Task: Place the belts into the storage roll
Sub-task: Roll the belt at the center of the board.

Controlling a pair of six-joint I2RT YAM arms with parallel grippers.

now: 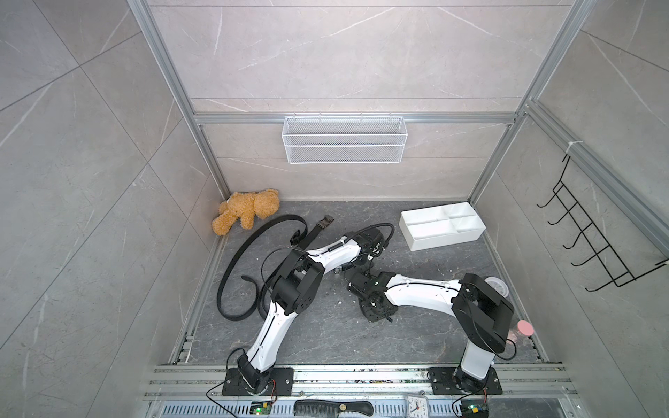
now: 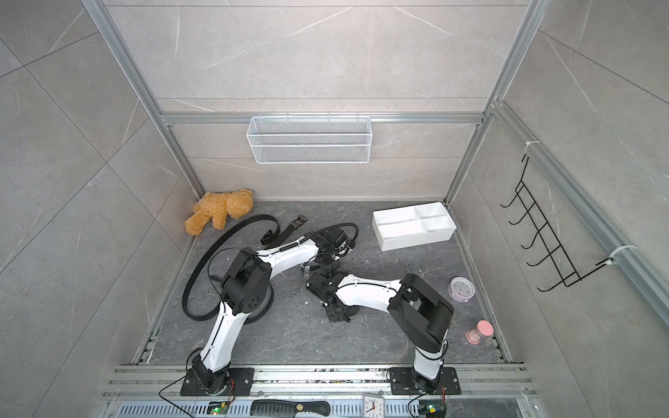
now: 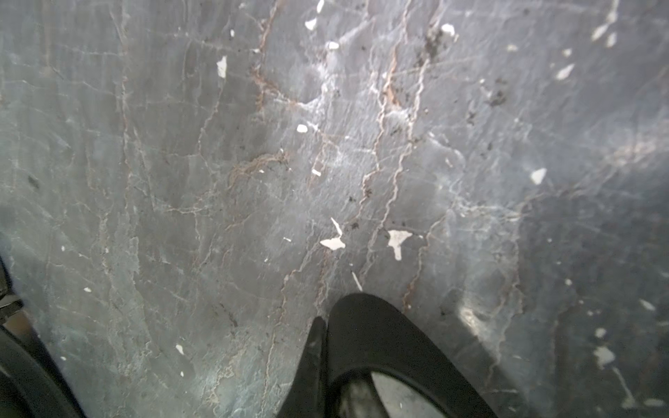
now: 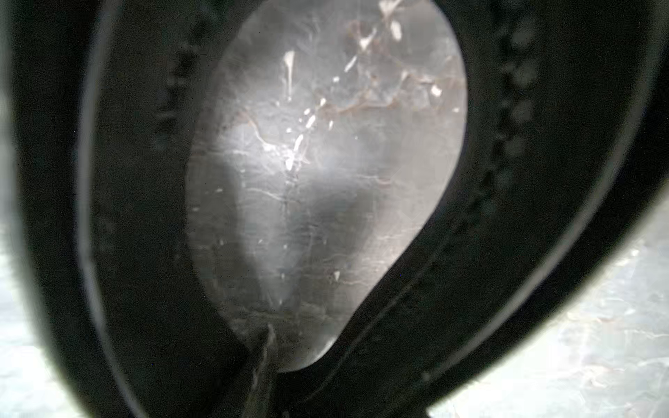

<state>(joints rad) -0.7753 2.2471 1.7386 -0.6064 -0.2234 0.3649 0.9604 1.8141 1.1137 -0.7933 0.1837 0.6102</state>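
A black belt (image 3: 365,325) is curled into a loop, and my left gripper (image 3: 325,327) is shut on it; one thin fingertip (image 3: 318,340) presses against the strap. The same coil fills the right wrist view as a dark ring (image 4: 506,217), with my right gripper (image 4: 286,365) partly open at its layers. Both grippers meet at mid-floor in both top views, where the coil is hidden under them. A long loose belt (image 1: 231,267) (image 2: 197,275) curves over the floor at the left. Another belt (image 1: 318,228) (image 2: 293,226) with a dark buckle runs under my left arm. The storage roll (image 1: 449,240) (image 2: 416,239) sits at the back right.
A teddy bear (image 1: 246,211) lies in the back left corner. A white wire basket (image 1: 344,139) hangs on the back wall and a black hook rack (image 1: 597,246) on the right wall. A lilac clock (image 2: 461,289) and a pink hourglass (image 2: 479,331) stand by the right edge.
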